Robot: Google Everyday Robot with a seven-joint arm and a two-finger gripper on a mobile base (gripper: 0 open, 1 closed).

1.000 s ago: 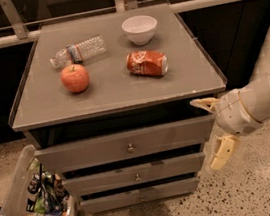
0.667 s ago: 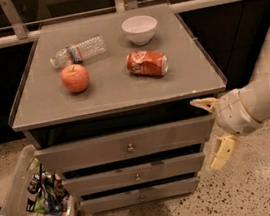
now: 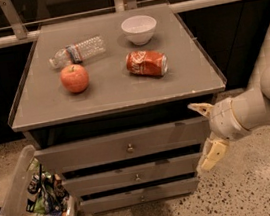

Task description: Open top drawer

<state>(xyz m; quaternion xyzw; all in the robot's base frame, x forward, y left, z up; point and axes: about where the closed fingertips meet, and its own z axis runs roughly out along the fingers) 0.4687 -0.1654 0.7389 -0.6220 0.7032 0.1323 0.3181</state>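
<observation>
Grey cabinet [image 3: 112, 90], spread tool [image 3: 198, 136] beside top drawer [image 3: 91, 152]

Cabinet top [image 3: 112, 90] bears 4 things (apple [image 3: 74, 78], bottle [image 3: 78, 51], can [image 3: 146, 63], bowl [image 3: 139, 29]); claw [image 3: 199, 137] below front corner.

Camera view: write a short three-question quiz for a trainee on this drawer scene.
1. True or false: the tool grips the knob of the top drawer.
2. What lies on its side beside the apple? A) red can B) banana C) sponge
3. How many drawer fronts does the cabinet show?
Key: 1. False: the tool is open at the top drawer's right end, away from the knob. 2. A. 3. Three.
</observation>
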